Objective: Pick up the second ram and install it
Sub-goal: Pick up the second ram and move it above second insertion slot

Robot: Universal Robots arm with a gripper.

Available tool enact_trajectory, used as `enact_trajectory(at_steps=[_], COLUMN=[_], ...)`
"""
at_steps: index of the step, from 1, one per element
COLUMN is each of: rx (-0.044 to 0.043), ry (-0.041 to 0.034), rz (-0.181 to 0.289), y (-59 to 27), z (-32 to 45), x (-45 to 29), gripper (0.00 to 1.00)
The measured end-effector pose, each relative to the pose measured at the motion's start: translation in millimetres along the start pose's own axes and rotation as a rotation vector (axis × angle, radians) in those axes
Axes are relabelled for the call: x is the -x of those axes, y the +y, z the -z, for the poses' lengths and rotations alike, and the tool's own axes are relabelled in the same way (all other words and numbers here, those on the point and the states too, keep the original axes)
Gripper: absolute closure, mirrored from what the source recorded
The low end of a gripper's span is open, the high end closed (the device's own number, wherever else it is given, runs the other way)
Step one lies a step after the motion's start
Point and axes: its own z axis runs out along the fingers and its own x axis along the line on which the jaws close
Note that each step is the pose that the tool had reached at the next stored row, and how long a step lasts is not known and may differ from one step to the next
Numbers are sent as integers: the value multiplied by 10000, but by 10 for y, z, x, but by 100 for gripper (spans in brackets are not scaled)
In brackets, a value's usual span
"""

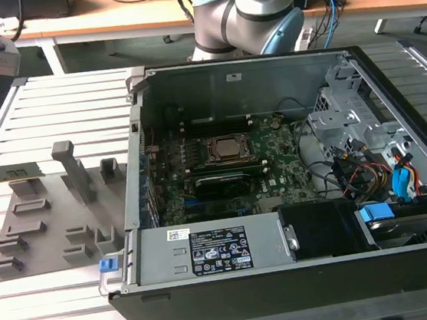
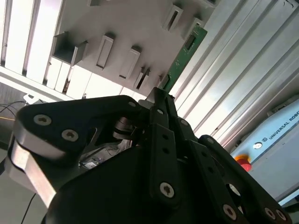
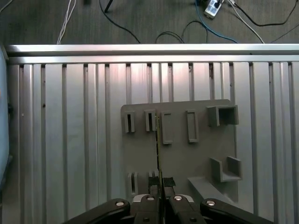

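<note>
In the first wrist view we see the black hand (image 3: 159, 185) pinching the long green circuit-board stick (image 3: 158, 149) edge-on, over the grey plastic holder plate (image 3: 191, 156) on the slatted metal tabletop (image 3: 70, 130). The second wrist view shows the stick's green face, and the exterior view shows the open black computer case (image 1: 237, 300) beside that plate.

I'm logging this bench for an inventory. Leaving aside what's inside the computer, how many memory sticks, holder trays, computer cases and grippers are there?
second ram, green stick held in the jaws: 1
grey holder tray: 1
open computer case: 1
gripper: 1
Total: 4
</note>
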Motion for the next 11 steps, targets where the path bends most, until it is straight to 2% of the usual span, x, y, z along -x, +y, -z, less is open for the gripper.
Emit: enact_trajectory(at_steps=[2, 4, 7, 11], rx=[1, 1, 2, 4], ry=[-2, -42, -66, -74], rz=[0, -2, 2, 5], y=[2, 7, 13, 2], z=[40, 108, 265, 277], x=[1, 4, 7, 6], gripper=[86, 86, 86, 86])
